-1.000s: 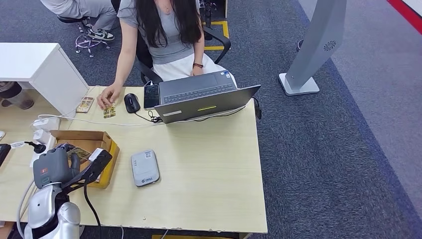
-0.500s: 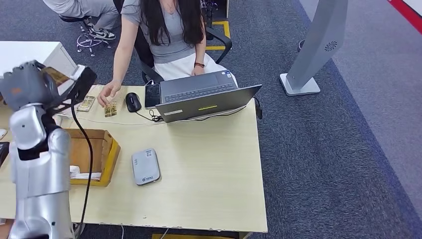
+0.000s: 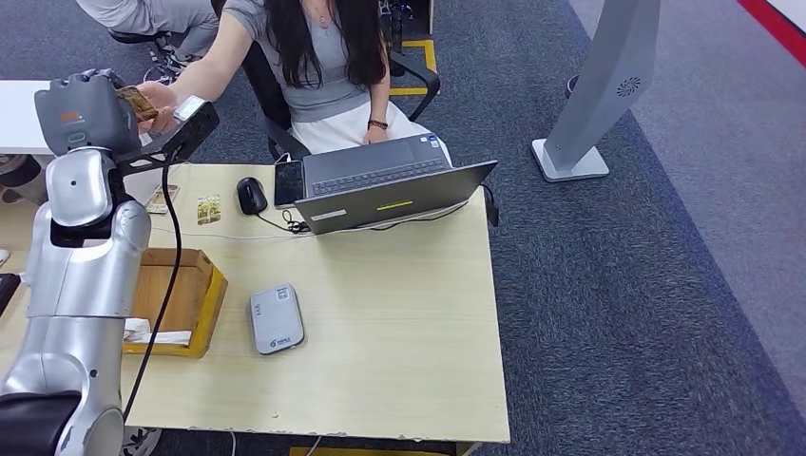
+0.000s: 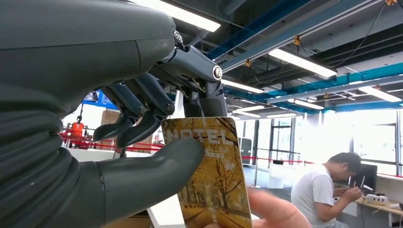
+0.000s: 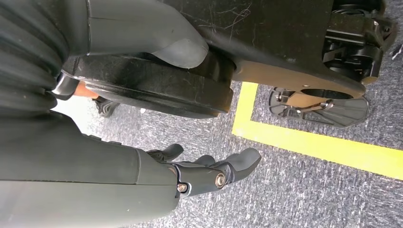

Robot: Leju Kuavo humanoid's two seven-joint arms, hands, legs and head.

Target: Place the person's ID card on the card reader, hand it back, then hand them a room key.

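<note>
Above the desk (image 3: 399,313), the left robot hand (image 3: 90,114) holds the room key (image 4: 211,178).

The head view looked steeply down from well above the raised left hand (image 3: 87,114). The left wrist camera sat close behind that hand, facing upward to the ceiling; both showed its card (image 4: 209,175). The right wrist camera faced the floor.
</note>
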